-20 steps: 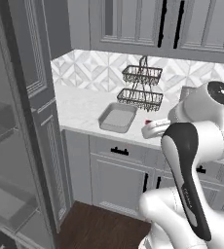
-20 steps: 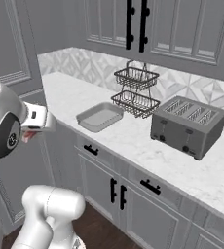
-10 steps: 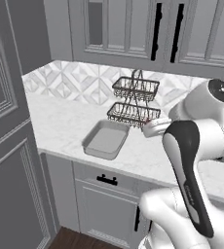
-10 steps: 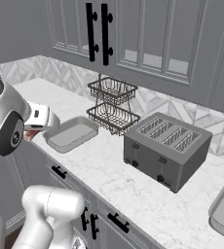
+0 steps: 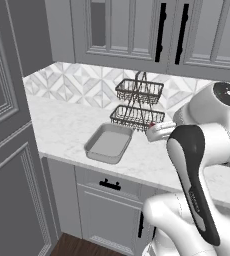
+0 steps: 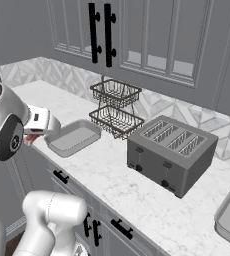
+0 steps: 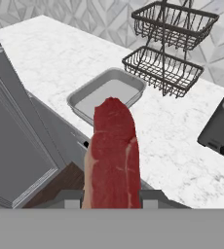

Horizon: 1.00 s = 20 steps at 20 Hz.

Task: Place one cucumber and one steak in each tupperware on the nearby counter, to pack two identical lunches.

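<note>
The gripper [image 7: 111, 204] was clamped on a steak [image 7: 112, 155] – beyond it on the counter [image 7: 50, 53] sat an empty tupperware [image 7: 80, 99]. Nothing looked packed yet – all items remained.

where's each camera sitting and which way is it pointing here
Left base view: behind the arm's left, looking forward and down at the counter, tupperware and wire basket rack; the white arm rises at lower right.
Right base view: behind its right, over the same counter plus a toaster; the arm rises at lower left.
Hand view: on the hand, looking along the jaws over the steak they grip, toward the tupperware.
All three share the tupperware and rack.
</note>
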{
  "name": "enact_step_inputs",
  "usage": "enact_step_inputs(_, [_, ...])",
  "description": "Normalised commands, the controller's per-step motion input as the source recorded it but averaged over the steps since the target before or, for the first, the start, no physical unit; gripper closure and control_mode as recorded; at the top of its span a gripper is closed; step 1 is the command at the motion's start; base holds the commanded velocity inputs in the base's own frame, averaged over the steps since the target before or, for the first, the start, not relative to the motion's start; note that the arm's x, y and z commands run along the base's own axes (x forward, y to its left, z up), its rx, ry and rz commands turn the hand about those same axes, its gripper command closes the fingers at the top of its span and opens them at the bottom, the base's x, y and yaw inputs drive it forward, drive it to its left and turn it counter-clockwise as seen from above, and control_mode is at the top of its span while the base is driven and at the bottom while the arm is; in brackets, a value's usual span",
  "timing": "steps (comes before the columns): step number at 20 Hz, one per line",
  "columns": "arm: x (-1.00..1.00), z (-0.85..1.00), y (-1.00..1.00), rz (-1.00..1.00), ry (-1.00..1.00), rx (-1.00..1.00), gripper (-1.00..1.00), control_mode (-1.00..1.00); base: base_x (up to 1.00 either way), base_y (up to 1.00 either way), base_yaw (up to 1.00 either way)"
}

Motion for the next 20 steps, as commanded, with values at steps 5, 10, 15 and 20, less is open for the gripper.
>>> enact_step_inputs(5, [0.29,-0.35,0.25,0.0,0.03,-0.02,1.0,-1.0,0.02,0.0,0.0])
enact_step_inputs(10, [0.83,-0.88,0.75,0.0,0.1,-0.07,1.0,-1.0,0.0,0.0,0.0])
enact_step_inputs(15, [1.0,-0.75,0.47,-0.01,0.32,-0.14,1.0,-1.0,0.0,0.0,0.0])
enact_step_inputs(20, [1.0,-0.23,0.01,0.0,0.45,-0.07,1.0,-1.0,0.0,0.0,0.0])
